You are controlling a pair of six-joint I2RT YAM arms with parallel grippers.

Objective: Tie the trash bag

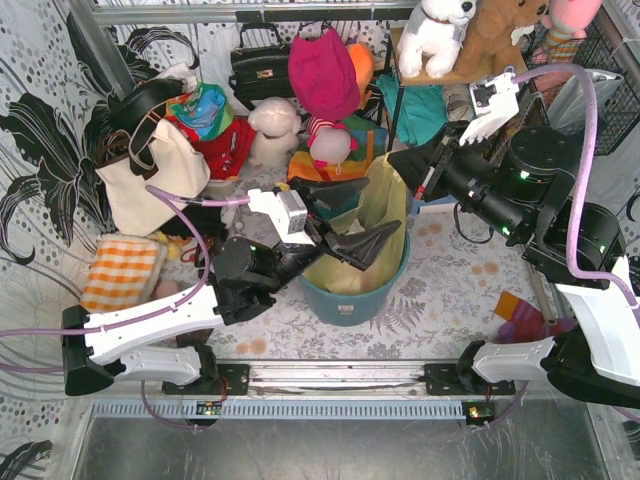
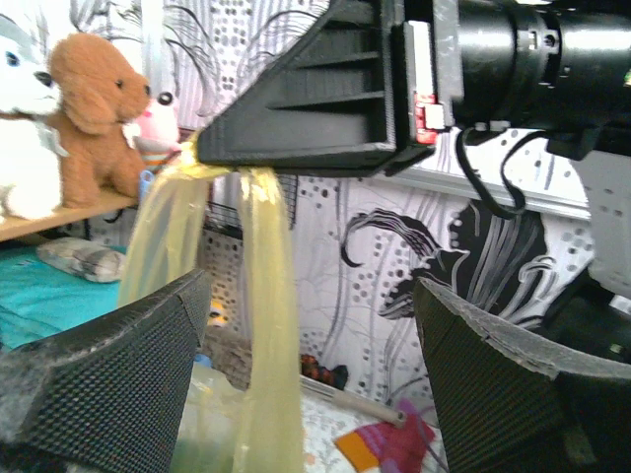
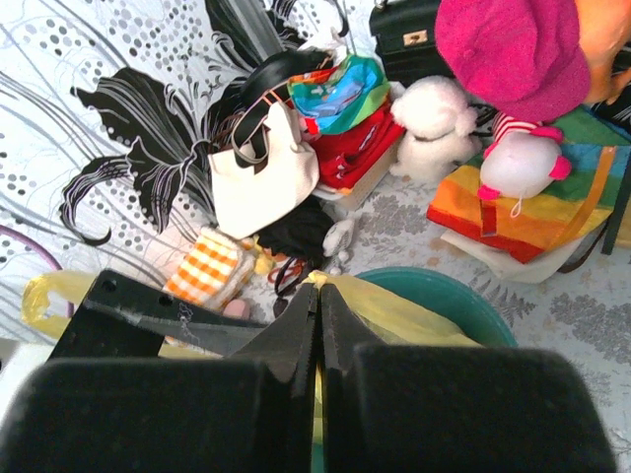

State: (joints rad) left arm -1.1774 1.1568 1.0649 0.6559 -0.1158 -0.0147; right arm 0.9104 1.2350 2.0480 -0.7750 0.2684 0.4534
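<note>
Bolted along the near edge, closest to the overhead lens: metal rail (image 1: 340, 378) carrying both arm bases. Beyond it, table (image 1: 450, 290) draped in pale cloth printed with grey leaves and rust-coloured blooms. Behind and to the left, white backdrop (image 1: 40, 130) patterned with big black flowers and dots.

Crowded along the back: cream tote (image 1: 150, 180) with dark handles, black handbag (image 1: 260, 65), magenta hat (image 1: 325, 70), and a white plush dog (image 1: 435, 35) beside a brown plush dog (image 1: 495, 30) up on a shelf. Orange checked cloth (image 1: 120, 270) lying flat at the left, just beside the left arm. Small red, orange and purple scrap (image 1: 515, 315) on the cloth at the right.

Standing mid-table: round teal bin (image 1: 355, 300), lined with the trash bag (image 1: 385, 205), yellow-green and translucent. Rear part of its rim drawn up out of the bin into a tall peak.

Right gripper (image 1: 392, 160): jaws pressed fully together, pinching the top of that peak. Thin plastic bunched at the tips in the right wrist view, hanging below them in two strips in the left wrist view.

Left gripper (image 1: 358, 215): jaws spread wide above the bin mouth, clamping nothing. One hanging strip passing between the fingers, nearer the one on the left of its own wrist view. Contact with that finger impossible to tell.
</note>
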